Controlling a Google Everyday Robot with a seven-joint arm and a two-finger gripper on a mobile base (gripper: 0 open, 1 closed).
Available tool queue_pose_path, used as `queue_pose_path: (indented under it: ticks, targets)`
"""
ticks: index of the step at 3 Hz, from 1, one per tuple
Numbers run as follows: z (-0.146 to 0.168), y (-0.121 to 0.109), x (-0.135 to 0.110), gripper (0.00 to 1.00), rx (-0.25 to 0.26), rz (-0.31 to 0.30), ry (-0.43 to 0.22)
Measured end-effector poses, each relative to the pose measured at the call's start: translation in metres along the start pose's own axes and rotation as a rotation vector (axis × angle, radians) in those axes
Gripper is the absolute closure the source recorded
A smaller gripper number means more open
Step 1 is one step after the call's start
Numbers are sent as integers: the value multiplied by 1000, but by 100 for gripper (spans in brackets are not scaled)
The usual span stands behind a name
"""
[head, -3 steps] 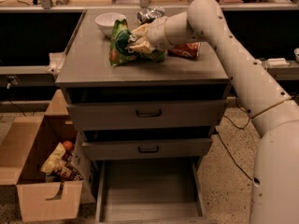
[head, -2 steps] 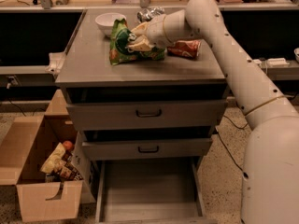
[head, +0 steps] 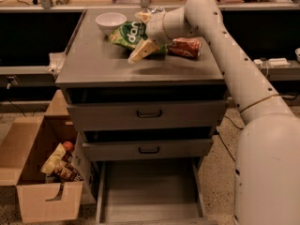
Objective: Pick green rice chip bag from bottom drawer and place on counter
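Crinkled and bright green, the green rice chip bag (head: 125, 33) is seen lying on the smooth matte grey counter (head: 103, 64), between a round white bowl (head: 111, 20) and a crushed red can (head: 185, 47). The gripper (head: 136, 37) is held over the bag, its tapered cream fingers (head: 140, 52) spread wide and clamping nothing. The flat-floored bottom drawer (head: 150, 191) is pulled out.

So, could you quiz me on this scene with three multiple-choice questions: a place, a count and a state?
1. Where is the green bag?
A on the floor; B on the counter, beside the white bowl; C inside a shut drawer.
2. How many drawers have black handles?
A one; B two; C three.
3. The bottom drawer is:
A pulled out; B shut; C missing.

1 B: it lies on the grey top, with the pincer right at it.
2 B: only the two upper drawers have them.
3 A: its bare floor shows.
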State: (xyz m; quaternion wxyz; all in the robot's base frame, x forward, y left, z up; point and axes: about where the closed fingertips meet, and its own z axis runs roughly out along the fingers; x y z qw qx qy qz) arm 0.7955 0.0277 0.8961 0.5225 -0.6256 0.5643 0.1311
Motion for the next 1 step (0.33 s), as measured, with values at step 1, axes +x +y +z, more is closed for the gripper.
queue_pose_path:
  ticks: [1]
  targets:
    - [0, 0, 0, 0, 0, 0, 0]
